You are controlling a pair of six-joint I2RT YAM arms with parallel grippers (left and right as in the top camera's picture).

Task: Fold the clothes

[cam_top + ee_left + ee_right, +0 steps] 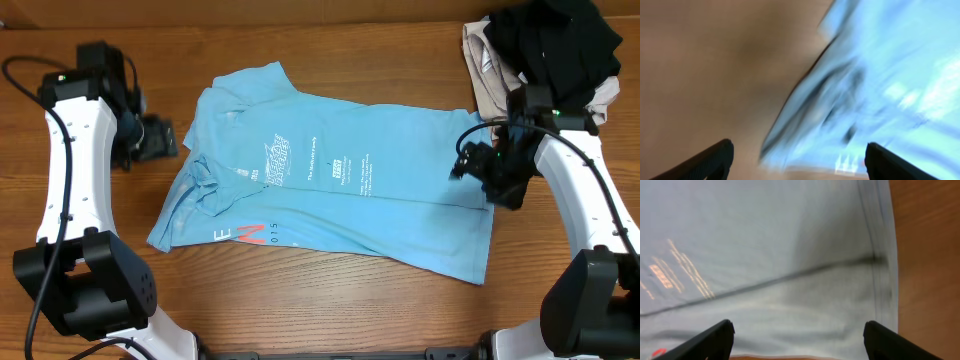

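On the brown wooden table (330,40), the light sky-blue soft t-shirt (330,190) sits centre; first fold looks done. Left gripper (158,138) at its 9 o'clock, right gripper (468,162) at 3, fingers apart, empty. Next you pinch edges and cross-fold.

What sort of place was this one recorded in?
Probably a robot workbench set up for laundry folding: a wooden table, a light blue t-shirt spread between the left arm and right arm, and a heap of black and beige garments.
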